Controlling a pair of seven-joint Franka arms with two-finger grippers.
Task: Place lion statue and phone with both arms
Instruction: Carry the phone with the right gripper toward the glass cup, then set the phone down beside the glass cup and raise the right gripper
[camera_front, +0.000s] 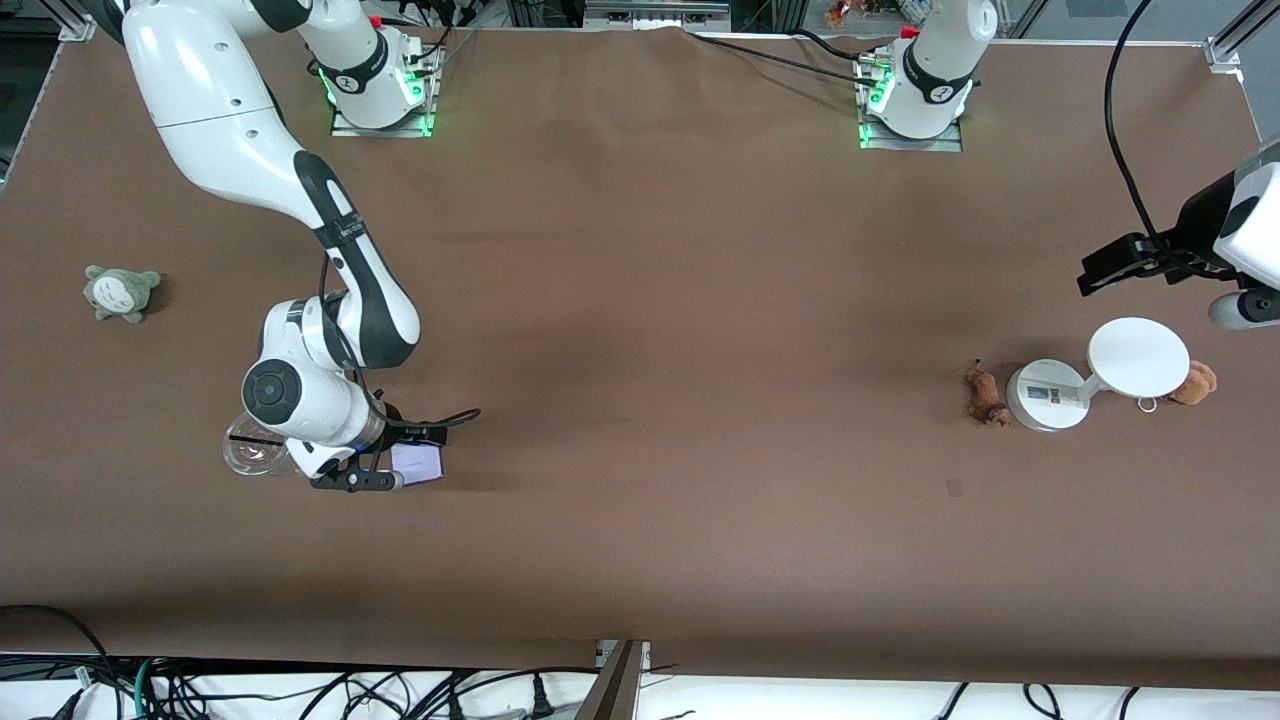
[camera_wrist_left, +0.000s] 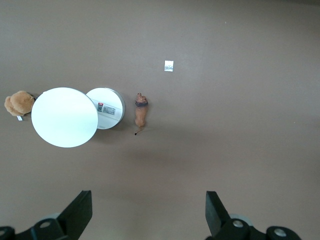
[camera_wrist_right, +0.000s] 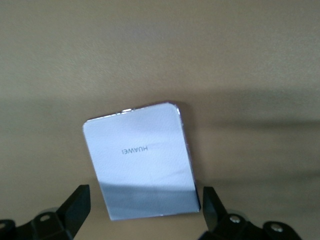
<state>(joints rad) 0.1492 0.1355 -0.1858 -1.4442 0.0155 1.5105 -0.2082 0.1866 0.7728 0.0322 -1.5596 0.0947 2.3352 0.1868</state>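
Note:
The phone, a flat pale lavender-white rectangle, lies on the brown table toward the right arm's end. My right gripper is low over it and open, one finger on each side of the phone's end, not closed on it. The lion statue, small and brown-orange, lies beside the white stand's base toward the left arm's end. It also shows in the left wrist view. My left gripper is up in the air, open and empty.
The stand's round disc sits beside an orange-brown plush with a ring. A clear glass cup stands close to the right wrist. A grey-green plush lies at the right arm's end. A small tag lies nearer the camera than the lion.

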